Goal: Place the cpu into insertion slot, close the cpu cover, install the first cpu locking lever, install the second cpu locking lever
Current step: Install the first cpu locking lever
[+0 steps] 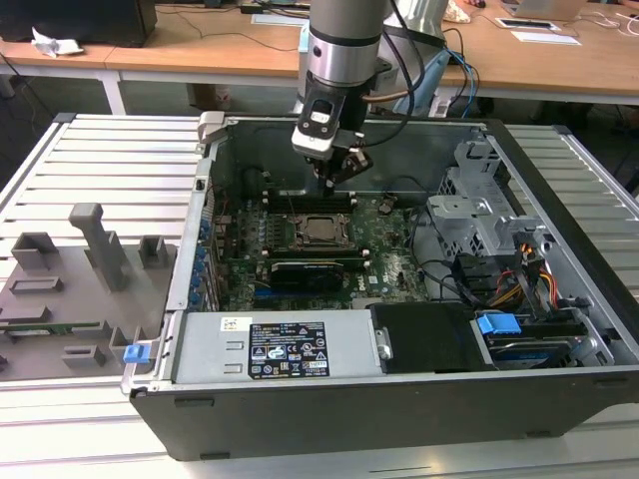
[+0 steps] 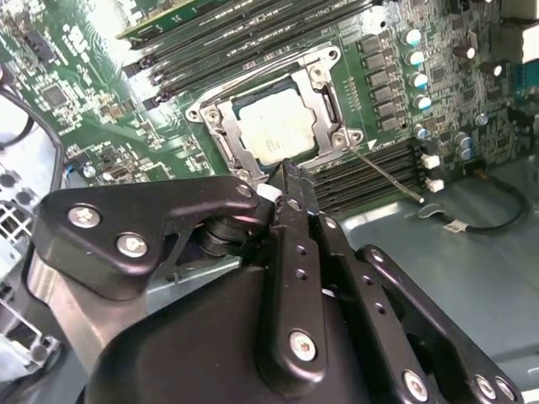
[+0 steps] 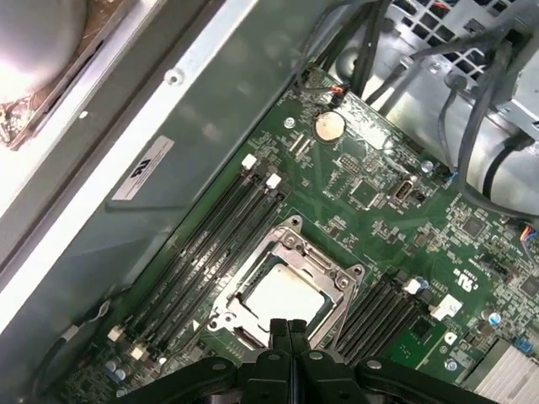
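1. Currently the jaws are pressed together with nothing between them. In both wrist views the two black fingers (image 3: 278, 332) meet along a thin seam.
2. Inside the open computer case (image 1: 399, 399), the jaws hang over the green motherboard (image 3: 379, 194). In the exterior view their tips are just beyond the socket area.
3. Directly ahead of the jaw tips, the cpu (image 2: 282, 126) lies flat in the insertion slot (image 2: 208, 112), silvery top facing up.
4. Around the chip, the cpu cover (image 2: 324, 93) lies down flat, and its square window frames the metal top.
5. Off one corner of the socket, to the side of the jaws, a thin metal locking lever (image 2: 387, 174) angles out across the black memory slots (image 3: 210, 244). It is not tucked against the frame.
6. Whether the jaw tips touch the socket edge cannot be told; in the second wrist view they overlap its near rim.
7. Well away from the jaws, the case rests on a grey slatted surface (image 1: 110, 160).
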Available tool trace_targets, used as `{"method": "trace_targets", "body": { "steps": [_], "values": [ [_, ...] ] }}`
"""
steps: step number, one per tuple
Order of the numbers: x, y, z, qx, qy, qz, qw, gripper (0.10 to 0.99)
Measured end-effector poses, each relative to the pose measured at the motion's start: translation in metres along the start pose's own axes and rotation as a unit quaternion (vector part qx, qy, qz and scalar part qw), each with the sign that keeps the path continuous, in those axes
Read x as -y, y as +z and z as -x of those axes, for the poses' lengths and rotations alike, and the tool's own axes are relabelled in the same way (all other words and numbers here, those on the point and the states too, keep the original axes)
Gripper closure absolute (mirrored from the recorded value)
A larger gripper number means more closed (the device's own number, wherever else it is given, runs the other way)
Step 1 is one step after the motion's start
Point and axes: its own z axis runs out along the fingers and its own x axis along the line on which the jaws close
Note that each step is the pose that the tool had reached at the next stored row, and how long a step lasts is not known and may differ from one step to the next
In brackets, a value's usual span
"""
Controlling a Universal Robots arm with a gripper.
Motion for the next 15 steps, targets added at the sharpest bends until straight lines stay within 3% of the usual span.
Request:
{"method": "trace_targets", "body": {
  "steps": [3, 6, 10, 13, 15],
  "values": [
    [0.0, 0.0001, 0.0, -0.0002, -0.023, -0.0005, 0.9997, 0.98],
    [0.0, 0.0003, 0.0, -0.0005, -0.057, -0.0014, 0.9984, 0.98],
    [0.0, 0.0005, 0.0, -0.001, -0.107, -0.0026, 0.9943, 0.98],
    [0.0, 0.0006, 0.0, -0.0013, -0.145, -0.0035, 0.9894, 0.98],
    [0.0, 0.0006, 0.0, -0.0014, -0.158, -0.0039, 0.9874, 0.98]
  ]
}}
